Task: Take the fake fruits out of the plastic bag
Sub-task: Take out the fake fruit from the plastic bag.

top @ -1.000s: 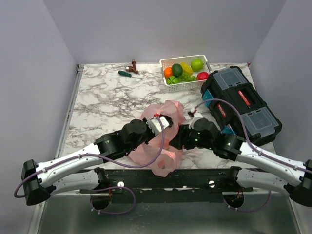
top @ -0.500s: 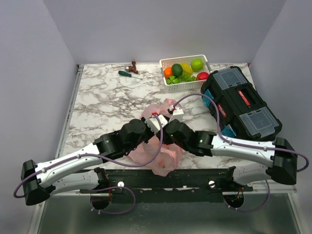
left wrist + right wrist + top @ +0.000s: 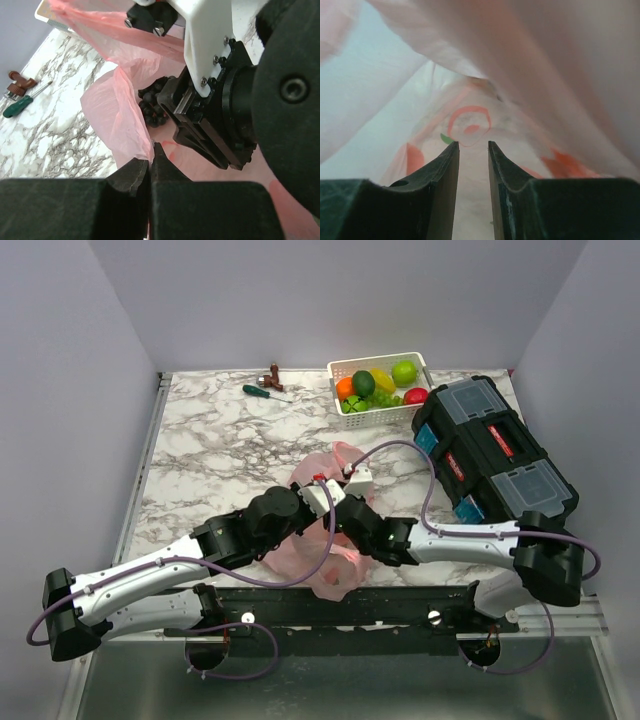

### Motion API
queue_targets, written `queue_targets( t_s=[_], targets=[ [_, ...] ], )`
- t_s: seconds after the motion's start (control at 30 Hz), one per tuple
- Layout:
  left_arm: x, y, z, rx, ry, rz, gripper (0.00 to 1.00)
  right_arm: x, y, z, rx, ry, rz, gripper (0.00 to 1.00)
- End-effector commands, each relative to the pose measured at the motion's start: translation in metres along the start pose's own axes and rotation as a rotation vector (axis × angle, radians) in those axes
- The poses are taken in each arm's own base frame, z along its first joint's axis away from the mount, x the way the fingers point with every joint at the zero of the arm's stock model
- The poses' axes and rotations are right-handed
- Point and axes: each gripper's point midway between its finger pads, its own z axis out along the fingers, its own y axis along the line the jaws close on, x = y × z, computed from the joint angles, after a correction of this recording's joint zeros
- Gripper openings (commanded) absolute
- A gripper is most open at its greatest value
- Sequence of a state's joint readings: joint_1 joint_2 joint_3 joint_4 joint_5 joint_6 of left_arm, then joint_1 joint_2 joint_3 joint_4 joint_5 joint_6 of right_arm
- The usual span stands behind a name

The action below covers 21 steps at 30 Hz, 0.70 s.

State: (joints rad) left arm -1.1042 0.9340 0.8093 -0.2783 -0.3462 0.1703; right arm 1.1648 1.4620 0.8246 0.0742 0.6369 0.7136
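Left gripper (image 3: 150, 167) clamps the limp plastic bag (image 3: 115, 115); right gripper (image 3: 472, 165), narrowly parted and empty, sits inside; light, slippery grape bunch (image 3: 152, 105) likely best pinched mid-cluster

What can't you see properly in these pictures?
- Top view: the right pincer, hidden inside the plastic bag.
- Left wrist view: dark grapes, partly covered by bag folds and the right arm.
- Right wrist view: any fruit ahead; only blurry pink film shows.

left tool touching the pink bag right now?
Touching. The left wrist view shows the left tool shut on a fold of the pink bag, with the film pinched between its tips.
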Motion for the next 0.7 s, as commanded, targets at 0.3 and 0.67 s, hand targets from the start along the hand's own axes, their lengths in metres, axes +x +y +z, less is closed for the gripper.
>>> queue_targets(
  t_s=[0.3, 0.67],
  targets=[
    [-0.003, -0.007, 0.001, 0.027, -0.013, 0.011, 0.00, -0.010, -0.023, 0.038, 0.012, -0.138, 0.130, 0.44],
    [-0.002, -0.014, 0.004, 0.051, -0.002, 0.018, 0.00, -0.009, -0.044, 0.087, 0.074, -0.147, 0.230, 0.67]
  ],
)
